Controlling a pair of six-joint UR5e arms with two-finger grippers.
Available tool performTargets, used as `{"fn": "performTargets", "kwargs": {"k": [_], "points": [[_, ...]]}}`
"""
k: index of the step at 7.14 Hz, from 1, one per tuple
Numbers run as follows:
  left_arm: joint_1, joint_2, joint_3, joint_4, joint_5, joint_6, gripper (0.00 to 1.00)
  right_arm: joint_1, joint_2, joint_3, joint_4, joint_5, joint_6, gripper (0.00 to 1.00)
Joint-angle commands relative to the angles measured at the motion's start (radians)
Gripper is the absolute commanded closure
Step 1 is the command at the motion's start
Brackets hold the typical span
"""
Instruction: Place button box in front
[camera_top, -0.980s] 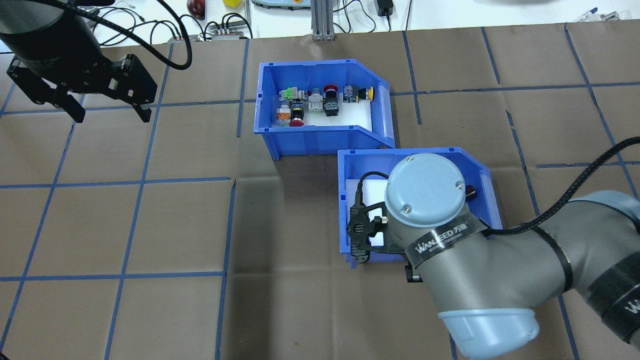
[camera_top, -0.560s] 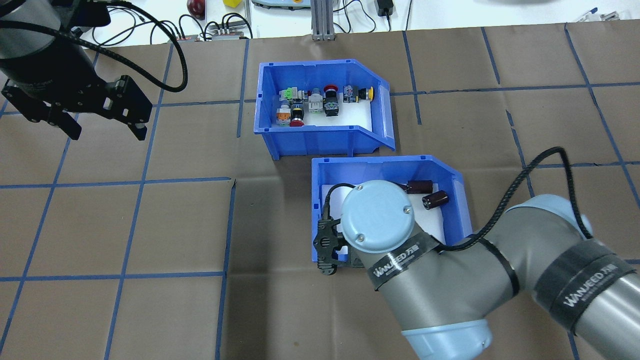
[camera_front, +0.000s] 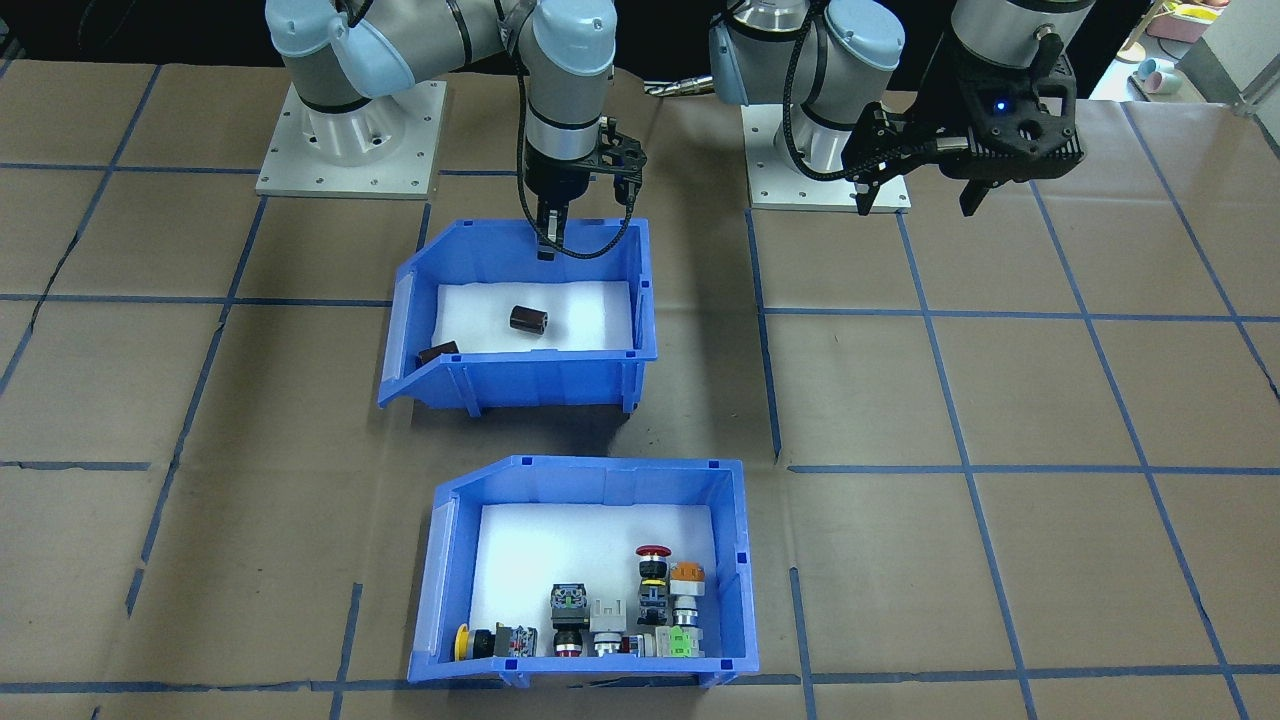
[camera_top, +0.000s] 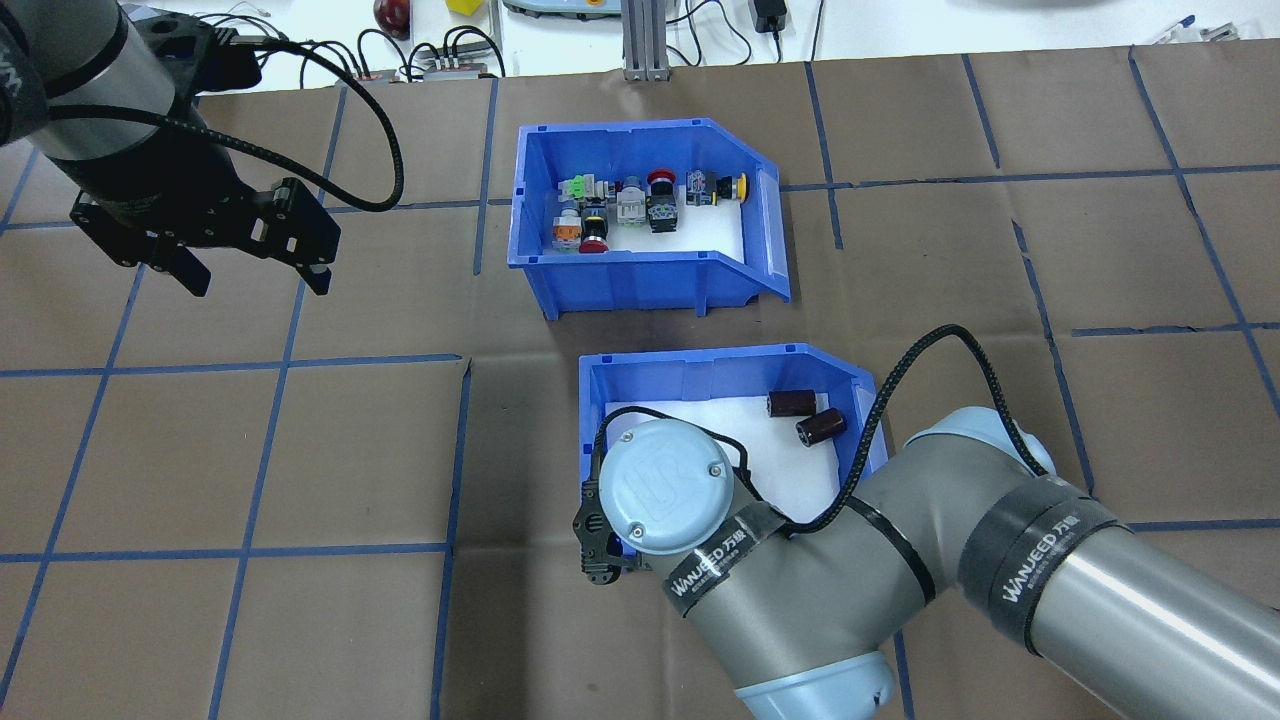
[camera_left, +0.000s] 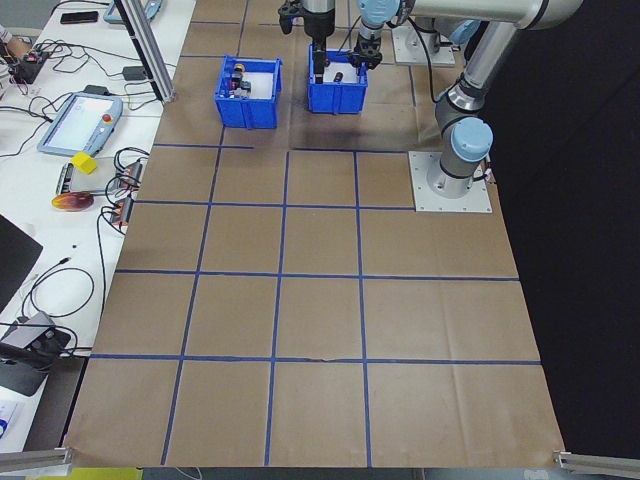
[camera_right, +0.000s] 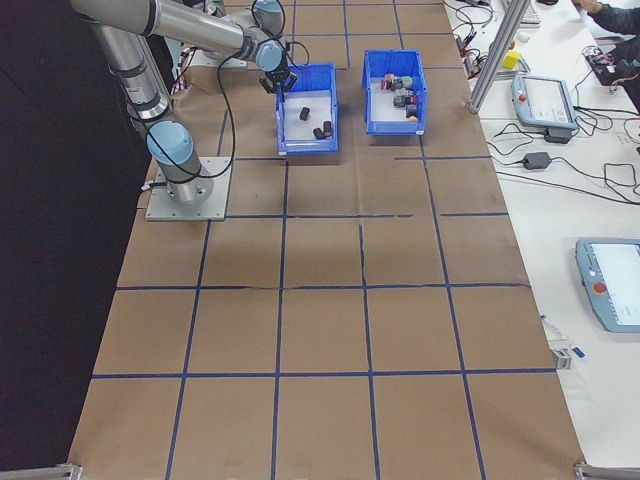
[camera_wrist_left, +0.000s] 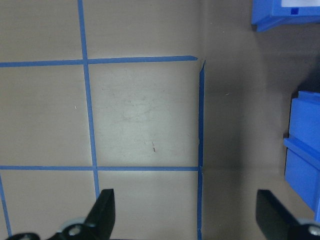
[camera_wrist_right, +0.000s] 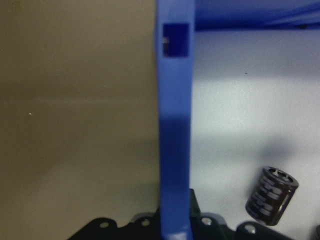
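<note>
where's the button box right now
In the overhead view the button box sits on the table's far side, just beyond the bin of dark cylinders.

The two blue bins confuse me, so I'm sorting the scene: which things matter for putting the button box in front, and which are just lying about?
Job:
button box
bin of dark cylinders, gripped by the right pincer

Lying about:
left pincer, open over bare table
</note>
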Motion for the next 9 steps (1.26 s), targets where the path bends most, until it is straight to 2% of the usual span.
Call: {"fn": "performTargets", "kwargs": {"k": [1, 3, 6, 8, 9], "points": [[0.000, 0.003, -0.001, 0.002, 0.000, -0.001, 0.01, -0.001, -0.003, -0.002, 0.004, 0.000, -0.001, 0.00], [0.000, 0.011, -0.003, 0.002, 0.001, 0.015, 0.01, -0.006, -0.031, -0.038, 0.018, 0.001, -0.001, 0.00], [0.000, 0.006, -0.003, 0.002, 0.001, 0.009, 0.01, -0.081, -0.057, -0.184, 0.160, 0.003, -0.001, 0.00], [0.000, 0.006, -0.003, 0.002, 0.001, 0.012, 0.01, -0.287, -0.069, -0.297, 0.277, 0.013, 0.049, 0.00], [0.000, 0.006, -0.003, 0.003, 0.001, 0.012, 0.01, -0.395, -0.071, -0.328, 0.291, 0.015, 0.091, 0.00]]}}
